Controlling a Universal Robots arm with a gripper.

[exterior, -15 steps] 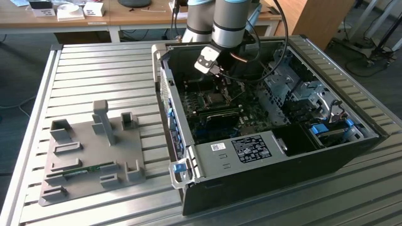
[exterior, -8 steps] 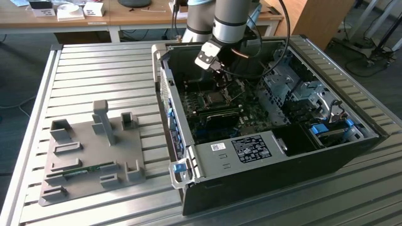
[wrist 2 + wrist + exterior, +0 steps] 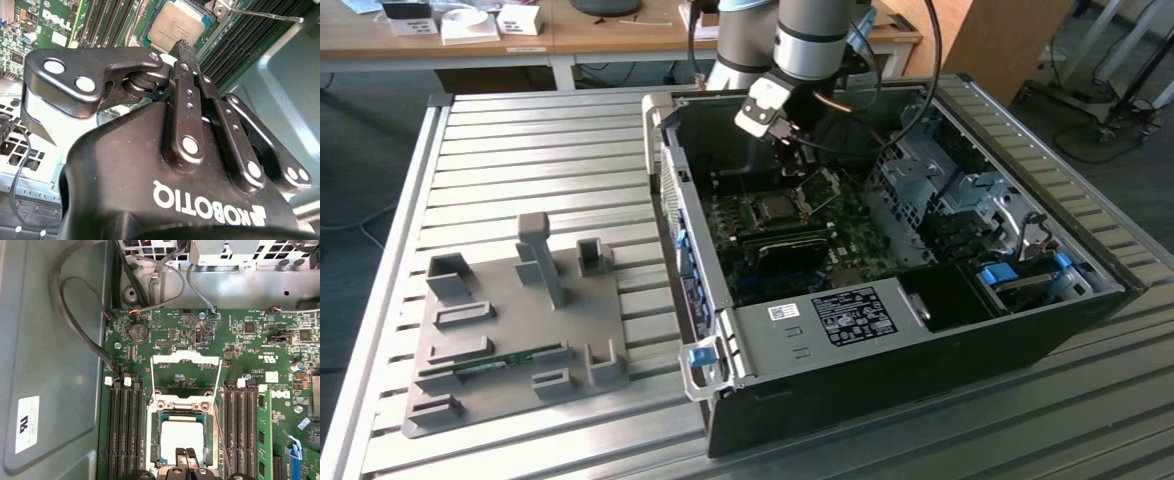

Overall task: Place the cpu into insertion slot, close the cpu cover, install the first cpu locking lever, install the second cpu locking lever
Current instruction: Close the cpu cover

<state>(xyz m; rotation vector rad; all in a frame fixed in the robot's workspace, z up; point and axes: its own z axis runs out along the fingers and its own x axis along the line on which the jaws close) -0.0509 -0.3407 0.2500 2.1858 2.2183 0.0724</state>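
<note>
Cpu is lying flat inside the insertion slot, the cpu cover is standing open beyond that slot, and the tool, tips pressed together, is hovering at the slot's opposite edge, probably calling for light, level contact.

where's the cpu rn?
In the first wrist view the cpu lies in the insertion slot, between the two memory-slot banks; the pincer hangs over one edge of it.
</note>
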